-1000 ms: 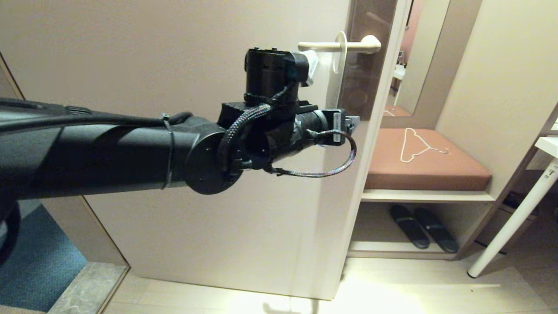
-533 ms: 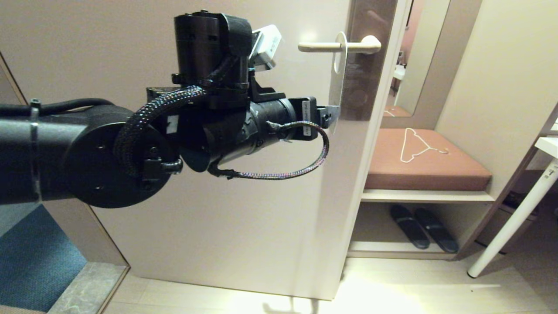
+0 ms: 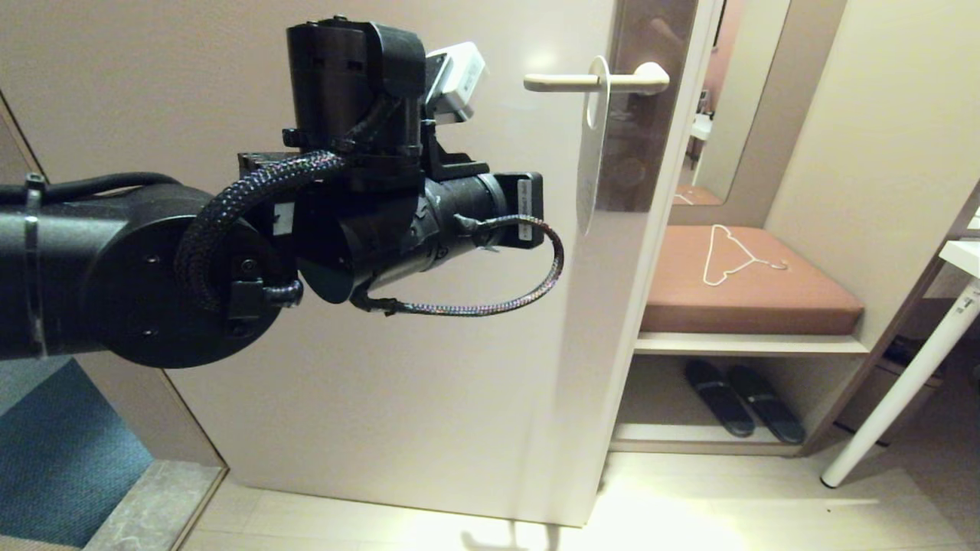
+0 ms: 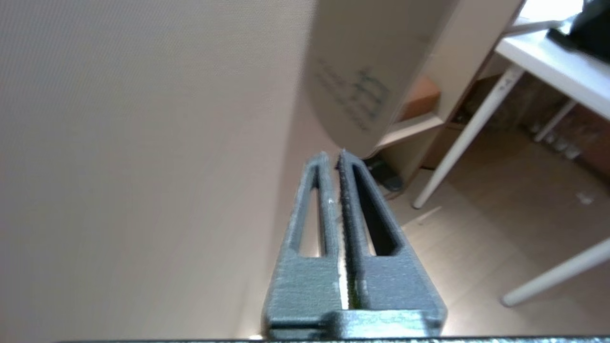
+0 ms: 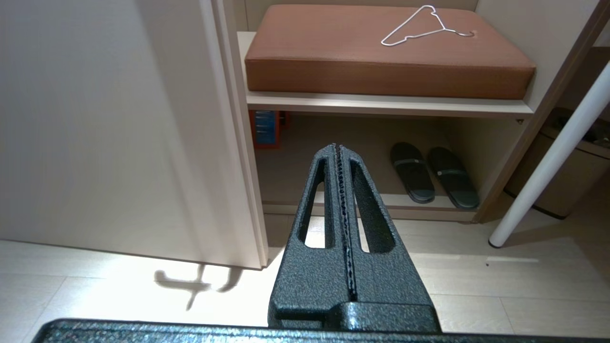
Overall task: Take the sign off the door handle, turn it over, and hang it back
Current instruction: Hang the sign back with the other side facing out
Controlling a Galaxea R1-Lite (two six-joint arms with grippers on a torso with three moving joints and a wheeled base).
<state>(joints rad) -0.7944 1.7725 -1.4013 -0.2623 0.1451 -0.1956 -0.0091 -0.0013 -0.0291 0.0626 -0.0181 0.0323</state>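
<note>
Sign (image 3: 588, 164) hangs on door handle (image 3: 589, 79), thin, light, prob. bendy, so pinch lower edge; left pincer (image 4: 333, 159) together, empty, just left of it; right pincer (image 5: 337, 148) together, idle.

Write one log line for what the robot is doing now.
sign: hanging on door handle | left end effector: shut, empty, beside sign | right end effector: parked, shut

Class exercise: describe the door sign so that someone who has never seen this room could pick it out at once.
Find the big cream door and the slim pale door handle near its right edge. The sign hangs from that lever by its oval hole, seen almost edge-on. It is the only flat, round-ended white card there, unlike the wire hanger lying on the brown bench cushion.
</note>
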